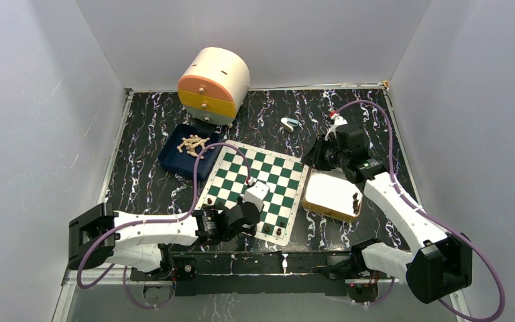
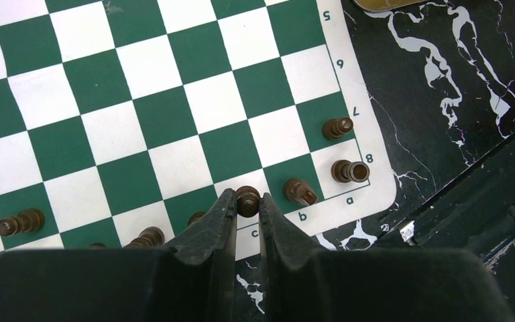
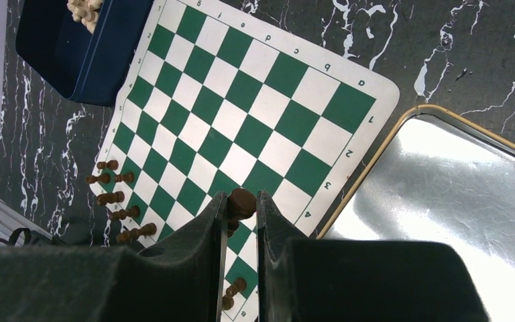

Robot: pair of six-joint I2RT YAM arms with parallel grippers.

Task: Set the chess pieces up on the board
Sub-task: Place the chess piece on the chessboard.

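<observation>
Chess pieces (image 2: 351,171) stand along the board's (image 2: 174,100) near edge; your left gripper (image 2: 247,200) pinches a dark piece (image 2: 247,203) on c8, and your right gripper (image 3: 241,200) clamps another piece (image 3: 241,204) aloft. Placement looks underway: open left cleanly, then lower right.

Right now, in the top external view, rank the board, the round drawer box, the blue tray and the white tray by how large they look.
1. board
2. round drawer box
3. blue tray and white tray: about alike, so I won't rank them.
</observation>
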